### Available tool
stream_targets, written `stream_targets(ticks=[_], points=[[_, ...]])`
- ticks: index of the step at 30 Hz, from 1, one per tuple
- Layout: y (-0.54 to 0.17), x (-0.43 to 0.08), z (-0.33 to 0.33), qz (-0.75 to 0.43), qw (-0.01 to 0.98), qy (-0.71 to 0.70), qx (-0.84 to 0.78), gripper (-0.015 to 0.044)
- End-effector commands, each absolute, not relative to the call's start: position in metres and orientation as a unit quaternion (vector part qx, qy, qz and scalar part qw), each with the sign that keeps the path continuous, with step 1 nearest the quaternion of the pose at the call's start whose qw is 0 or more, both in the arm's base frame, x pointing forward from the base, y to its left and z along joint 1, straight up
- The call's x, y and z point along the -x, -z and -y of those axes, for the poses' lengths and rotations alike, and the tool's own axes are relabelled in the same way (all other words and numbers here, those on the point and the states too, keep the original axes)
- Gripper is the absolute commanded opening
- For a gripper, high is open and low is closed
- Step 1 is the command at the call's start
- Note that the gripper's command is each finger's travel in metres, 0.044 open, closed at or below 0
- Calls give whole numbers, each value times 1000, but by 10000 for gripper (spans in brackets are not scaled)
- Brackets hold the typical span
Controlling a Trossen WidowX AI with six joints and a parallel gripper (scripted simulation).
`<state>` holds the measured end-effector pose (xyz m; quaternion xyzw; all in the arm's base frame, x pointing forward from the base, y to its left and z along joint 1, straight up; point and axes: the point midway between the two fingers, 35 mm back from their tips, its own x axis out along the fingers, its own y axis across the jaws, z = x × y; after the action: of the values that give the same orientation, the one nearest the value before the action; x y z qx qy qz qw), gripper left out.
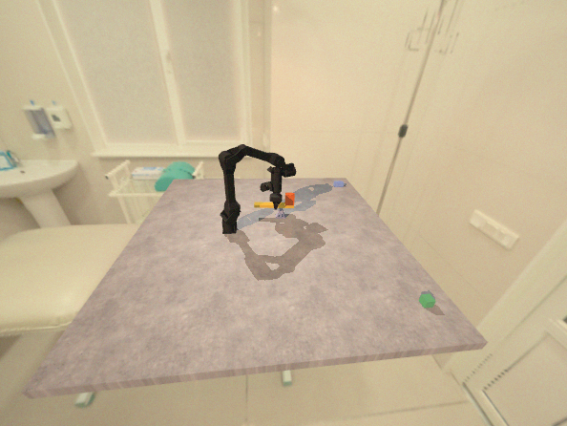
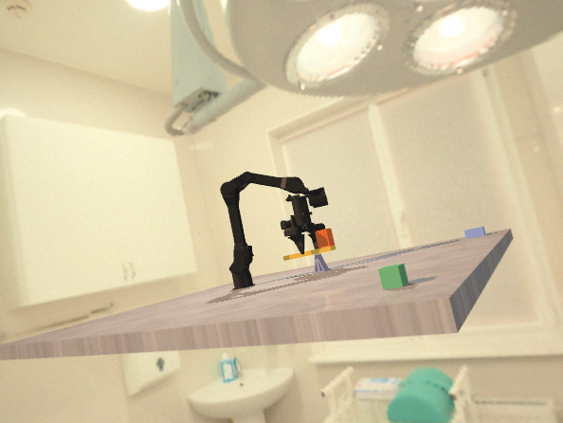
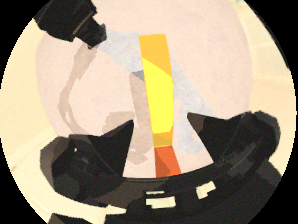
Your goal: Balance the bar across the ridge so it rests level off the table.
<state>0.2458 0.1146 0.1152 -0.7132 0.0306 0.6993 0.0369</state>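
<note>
Long flat yellow bar [image 1: 262,204] [image 2: 298,255] [image 3: 159,100], w/ orange block [image 1: 289,199] [image 2: 325,238] [image 3: 166,161] near one end, sits atop pale purple ridge [image 1: 282,213] [image 2: 320,264], clear of counter [image 1: 229,306] [image 2: 265,322] [image 3: 195,65]. Black tool [image 1: 275,204] [image 2: 309,248] [image 3: 161,119] is wide apart, fingers either side, nothing gripped. Bar's prob. stiff, light, tippy; if regrip needed, take long sides nr. ridge.

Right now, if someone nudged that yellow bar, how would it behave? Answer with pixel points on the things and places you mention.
The bar [image 1: 263,204] [image 2: 296,256] [image 3: 159,100] would probably tip or slide easily, being perched on a narrow ridge [image 1: 282,214] [image 2: 320,265]. It looks stiff, its edges staying straight. The orange block [image 1: 289,199] [image 2: 325,238] [image 3: 167,162] near one end might go with it.
</note>
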Motion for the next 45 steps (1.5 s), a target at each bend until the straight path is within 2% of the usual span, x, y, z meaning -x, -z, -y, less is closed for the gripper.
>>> stream_targets(ticks=[1,9,45], points=[[-130,-248,-116,-30,38,-698,715,440],[-213,-244,-114,-30,38,-698,714,440],[-214,-244,-114,-30,38,-698,714,440]])
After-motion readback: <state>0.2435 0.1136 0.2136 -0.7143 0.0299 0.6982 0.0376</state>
